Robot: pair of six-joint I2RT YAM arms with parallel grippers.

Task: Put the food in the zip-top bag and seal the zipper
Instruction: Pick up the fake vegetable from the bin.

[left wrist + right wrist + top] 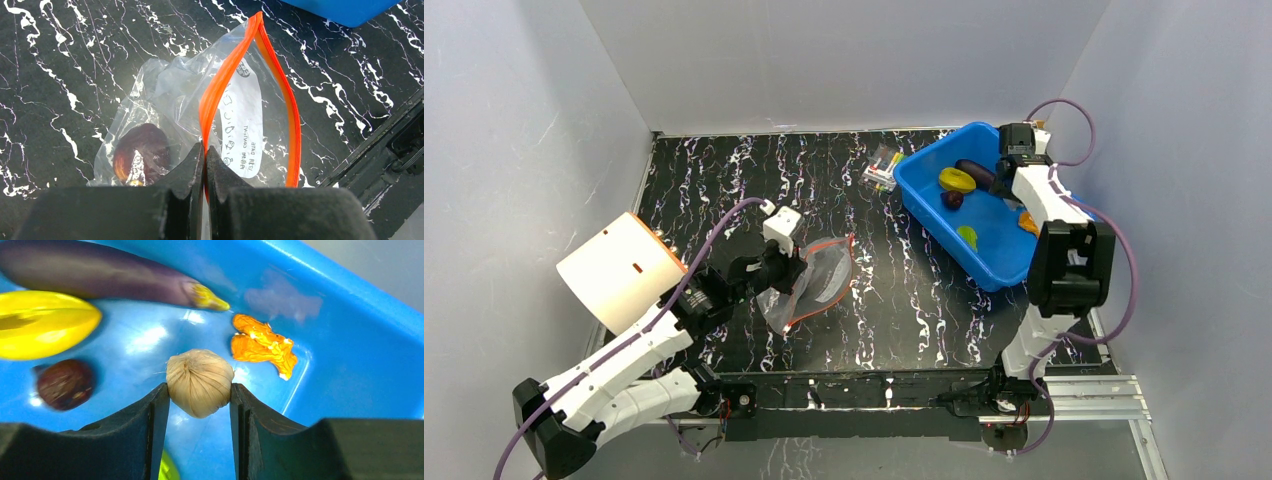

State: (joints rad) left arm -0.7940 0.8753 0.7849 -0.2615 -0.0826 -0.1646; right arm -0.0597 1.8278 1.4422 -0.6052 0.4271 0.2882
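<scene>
The clear zip-top bag (819,275) lies on the black marbled table, its mouth open. My left gripper (205,147) is shut on one side of the red-orange zipper (225,75). A dark red-brown food piece (142,152) rests inside the bag. In the blue bin (350,340), my right gripper (200,390) is shut on a beige garlic-like piece (200,377), with both fingers touching its sides. Around it lie the purple eggplant (95,272), a yellow piece (45,322), a small purple ball (65,384), an orange piece (262,345) and a green piece (167,470).
The blue bin (924,190) stands at the back right under the right arm. A small clear packet of colourful sticks (882,168) lies just left of it. A white cylinder with an orange rim (619,270) sits at the left edge beside the left arm.
</scene>
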